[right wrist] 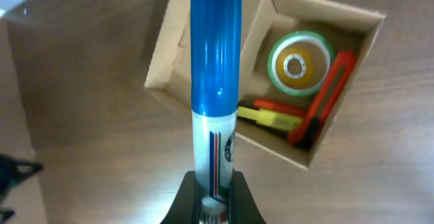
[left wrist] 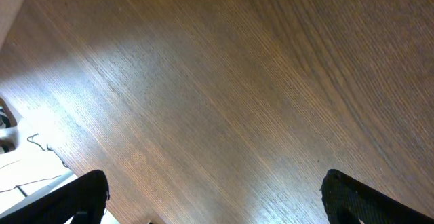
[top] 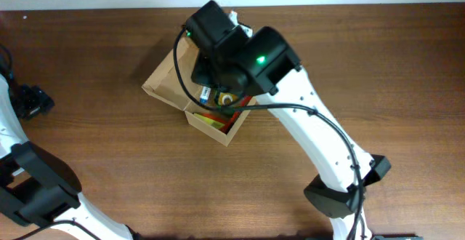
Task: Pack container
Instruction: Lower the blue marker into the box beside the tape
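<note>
The tan cardboard container (top: pixel 168 86) stands open on the wooden table, its flap lid folded out to the left; in the right wrist view (right wrist: pixel 359 68) it holds a roll of tape (right wrist: pixel 297 63), an orange utility knife (right wrist: pixel 324 100) and orange and yellow pens (right wrist: pixel 271 113). My right gripper (right wrist: pixel 215 190) is shut on a blue-capped white marker (right wrist: pixel 215 75) and holds it above the container's flap and left wall. In the overhead view the right arm covers part of the container. My left gripper (left wrist: pixel 217 200) is open and empty over bare table, far left of the container.
The left arm's base and cables (top: pixel 29 182) lie at the table's front edge. The right arm (top: pixel 320 138) reaches diagonally from the lower right across the table to the container. A white wall runs behind the table's far edge.
</note>
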Controlling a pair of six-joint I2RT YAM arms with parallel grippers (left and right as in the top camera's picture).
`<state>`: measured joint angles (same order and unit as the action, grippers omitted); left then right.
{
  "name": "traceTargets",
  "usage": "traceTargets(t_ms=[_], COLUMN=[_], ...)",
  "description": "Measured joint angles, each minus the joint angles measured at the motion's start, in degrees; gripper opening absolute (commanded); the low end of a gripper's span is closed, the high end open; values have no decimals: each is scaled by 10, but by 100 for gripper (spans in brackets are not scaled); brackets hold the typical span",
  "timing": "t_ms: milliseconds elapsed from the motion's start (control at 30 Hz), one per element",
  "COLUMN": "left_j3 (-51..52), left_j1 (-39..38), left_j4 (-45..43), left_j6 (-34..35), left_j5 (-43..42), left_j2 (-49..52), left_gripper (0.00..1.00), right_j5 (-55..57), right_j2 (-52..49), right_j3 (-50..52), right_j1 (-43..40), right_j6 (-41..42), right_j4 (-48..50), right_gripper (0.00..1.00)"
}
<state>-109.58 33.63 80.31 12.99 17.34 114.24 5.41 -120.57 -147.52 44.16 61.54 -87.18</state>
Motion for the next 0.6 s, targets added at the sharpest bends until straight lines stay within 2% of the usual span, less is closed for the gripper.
traceTargets(t_ms=[200,367,600], left_j3=[0,0,0], left_j1=[0,0,0], left_j4=[0,0,0], left_j6=[0,0,0], left_j5=[0,0,0], left_j2=[0,0,0], left_gripper=[100,100,100], right_j5=[10,-19,-30], right_j2=[-82,-146,-147], right_j3=[0,7,84], right_j1=[-5,-49,-81], right_j6=[105,121,131], right_j4=[2,-33,-26], right_gripper=[4,4,4])
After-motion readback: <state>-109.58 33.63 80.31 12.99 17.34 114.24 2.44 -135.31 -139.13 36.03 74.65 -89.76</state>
